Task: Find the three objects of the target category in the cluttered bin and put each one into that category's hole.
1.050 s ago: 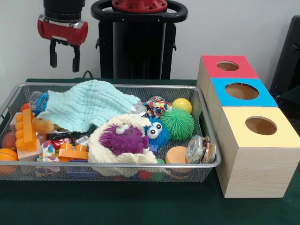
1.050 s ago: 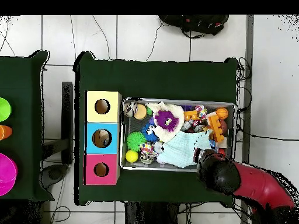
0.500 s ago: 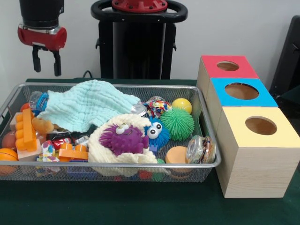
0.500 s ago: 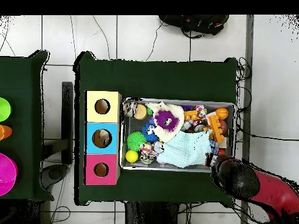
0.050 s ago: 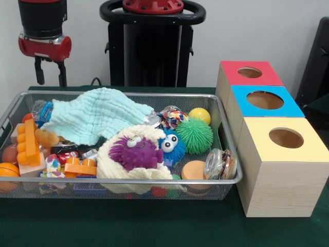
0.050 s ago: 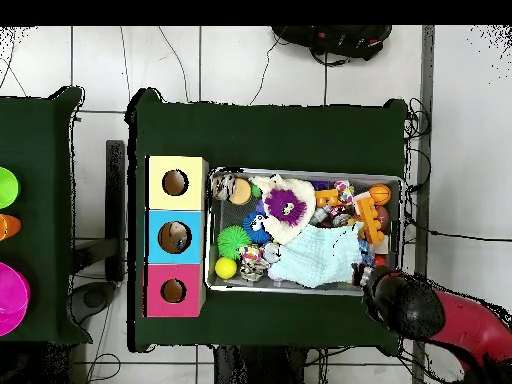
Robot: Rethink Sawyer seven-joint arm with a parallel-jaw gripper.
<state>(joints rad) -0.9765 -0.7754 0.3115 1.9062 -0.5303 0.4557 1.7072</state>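
Bin sits right beside the three boxes so drops are short, I guess. Toys are heaped in it with a cloth draped over the pile, probably hiding stuff. Can't tell which category is the target. Gripper hangs upright above the bin's far corner, fingers almost fully apart, holding nothing

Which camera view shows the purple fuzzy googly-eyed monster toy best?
The front view: the purple fuzzy googly-eyed monster toy faces that camera, with its eyes and spiky fur plain as it lies on a cream knitted cloth. The overhead view shows the toy only as a small purple patch from above, with its place in the wire mesh bin.
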